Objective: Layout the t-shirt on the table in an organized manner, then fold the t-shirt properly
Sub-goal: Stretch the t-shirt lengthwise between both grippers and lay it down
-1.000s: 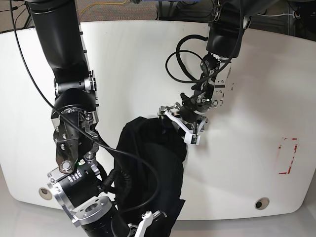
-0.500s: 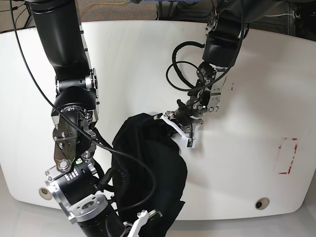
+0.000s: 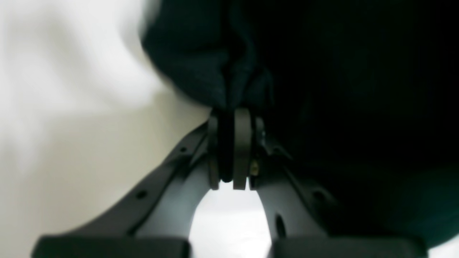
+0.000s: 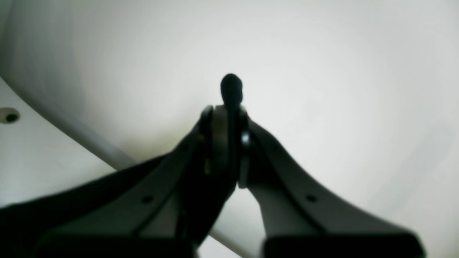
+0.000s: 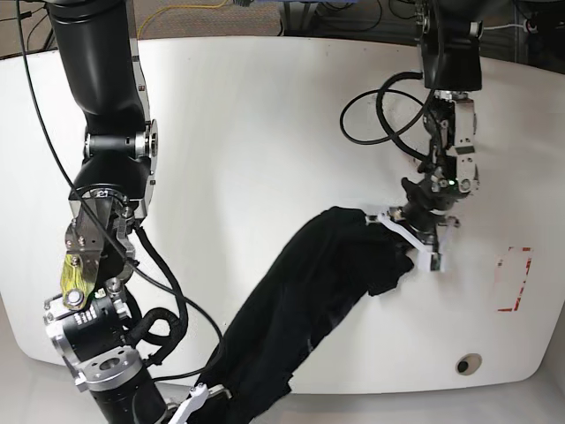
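Note:
The black t-shirt (image 5: pixel 300 300) is stretched in a band across the white table (image 5: pixel 265 132), from high at the front down toward the right. My left gripper (image 5: pixel 393 228) is shut on its right end. In the left wrist view the left gripper (image 3: pixel 233 118) pinches a fold of the t-shirt (image 3: pixel 340 89). My right gripper (image 5: pixel 201 399) holds the other end high above the table. In the right wrist view the right gripper (image 4: pixel 227 114) is shut, a small nub of the t-shirt (image 4: pixel 231 86) pokes out past the tips, and more cloth hangs below left.
A red-and-white tape rectangle (image 5: pixel 516 278) marks the table at the right, near the left gripper. A grommet hole (image 5: pixel 468 363) sits by the front right edge, and a grommet hole (image 4: pixel 9 115) also shows in the right wrist view. Black cables (image 5: pixel 388 115) loop behind the left arm.
My left gripper closed on the t-shirt's upper edge and pulled it right, drawing the bunched cloth into a long band. The right arm shifted slightly left and down, still gripping.

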You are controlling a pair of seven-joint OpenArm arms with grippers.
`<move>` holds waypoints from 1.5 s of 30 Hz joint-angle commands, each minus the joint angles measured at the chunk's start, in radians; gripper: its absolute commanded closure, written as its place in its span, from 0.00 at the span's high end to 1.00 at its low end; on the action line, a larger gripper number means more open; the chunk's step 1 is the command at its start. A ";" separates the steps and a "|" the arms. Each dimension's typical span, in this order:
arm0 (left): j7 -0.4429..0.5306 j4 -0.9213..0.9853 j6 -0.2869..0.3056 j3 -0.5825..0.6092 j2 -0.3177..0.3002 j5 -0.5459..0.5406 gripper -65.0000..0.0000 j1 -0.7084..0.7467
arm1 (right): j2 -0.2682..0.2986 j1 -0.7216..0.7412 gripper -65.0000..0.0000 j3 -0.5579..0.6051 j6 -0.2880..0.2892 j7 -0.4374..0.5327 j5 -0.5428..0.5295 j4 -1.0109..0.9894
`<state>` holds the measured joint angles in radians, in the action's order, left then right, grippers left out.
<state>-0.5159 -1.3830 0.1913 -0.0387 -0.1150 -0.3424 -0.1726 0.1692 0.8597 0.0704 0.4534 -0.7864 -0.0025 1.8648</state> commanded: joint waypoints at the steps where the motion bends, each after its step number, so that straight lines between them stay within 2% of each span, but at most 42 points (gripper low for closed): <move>1: 0.007 -0.111 0.009 -0.036 -0.042 -0.016 0.00 -0.009 | 0.016 0.040 0.02 -0.028 -0.009 0.031 0.011 -0.027; 10: -0.066 -0.309 0.009 -0.174 -0.150 -0.016 0.00 -0.005 | 0.060 0.072 0.02 -0.108 -0.009 0.061 0.006 -0.247; 17: -0.129 -0.408 0.010 -0.292 -0.168 -0.016 0.00 -0.035 | 0.088 0.115 0.02 -0.146 -0.009 0.089 0.011 -0.337; 19: -0.166 -0.418 0.032 -0.324 -0.185 -0.016 0.00 -0.040 | 0.099 0.111 0.02 -0.156 -0.009 0.088 0.011 -0.344; 24: -0.209 -0.418 0.116 -0.359 -0.183 -0.016 0.00 -0.034 | 0.117 0.063 0.02 -0.160 -0.012 0.084 0.011 -0.339; 26: -0.221 -0.414 0.132 -0.359 -0.182 -0.016 0.00 -0.029 | 0.129 0.036 0.02 -0.162 -0.014 0.084 0.006 -0.327; 30: -0.231 -0.405 0.158 -0.366 -0.156 -0.010 0.00 0.026 | 0.138 -0.081 0.02 -0.203 -0.015 0.083 0.009 -0.276; 39: -0.231 -0.333 0.202 -0.366 -0.154 -0.010 0.00 0.120 | 0.134 -0.400 0.02 -0.326 -0.011 0.057 0.006 -0.173; 45: -0.231 -0.281 0.239 -0.366 -0.165 -0.008 0.00 0.187 | 0.083 -0.647 0.02 -0.424 -0.011 0.057 0.006 -0.121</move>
<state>-0.7677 -1.6623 0.4316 -0.3985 -0.2562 -0.3466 0.0124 0.2497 0.2344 -0.3290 0.4515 -0.7559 -0.0006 1.7103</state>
